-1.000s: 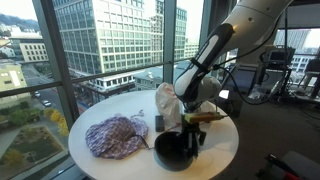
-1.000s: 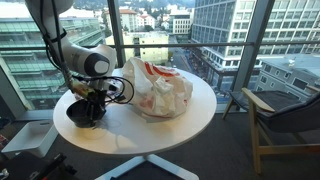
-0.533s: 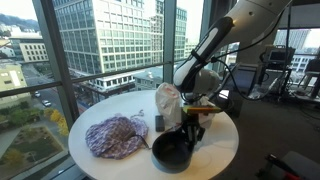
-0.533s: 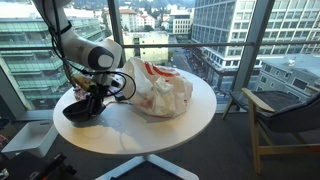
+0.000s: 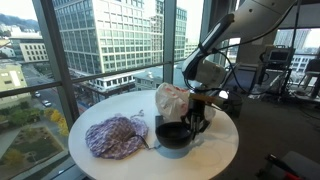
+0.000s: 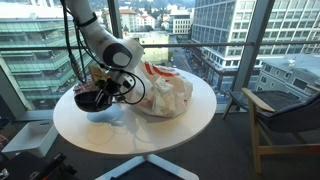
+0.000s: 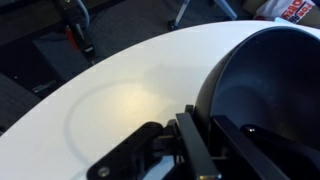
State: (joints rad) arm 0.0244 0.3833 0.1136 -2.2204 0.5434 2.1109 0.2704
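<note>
**Gripper clamped on bowl rim, near the table edge**

Gripper (image 7: 200, 142) is grasping the black bowl (image 7: 268, 88). In the wrist view the fingers pinch the rim, one inside the wall and one outside. No gap shows between pads and rim.

The bowl sits over the white round table (image 5: 220, 150), towards the edge on the arm's side. In an exterior view the bowl (image 6: 91, 98) looks tilted and held off the tabletop, with a pale shadow patch right under it. I can't confirm from here whether the base touches. The inside is dark and I can't make out any contents.

The arm (image 5: 215, 40) comes down from above at a slant, with its wrist low over the bowl.

Around it:
- A white plastic bag (image 6: 160, 90) with red print is crumpled at the table centre, just beside the bowl. I can't tell whether they touch.
- A purple patterned cloth (image 5: 115, 135) lies bunched up on the table beyond the bowl from the gripper, near the bowl but apart.
- A chair (image 6: 285, 110) stands well apart, off the table.
- Glass wall (image 5: 100, 40) behind, with city buildings outside.
</note>
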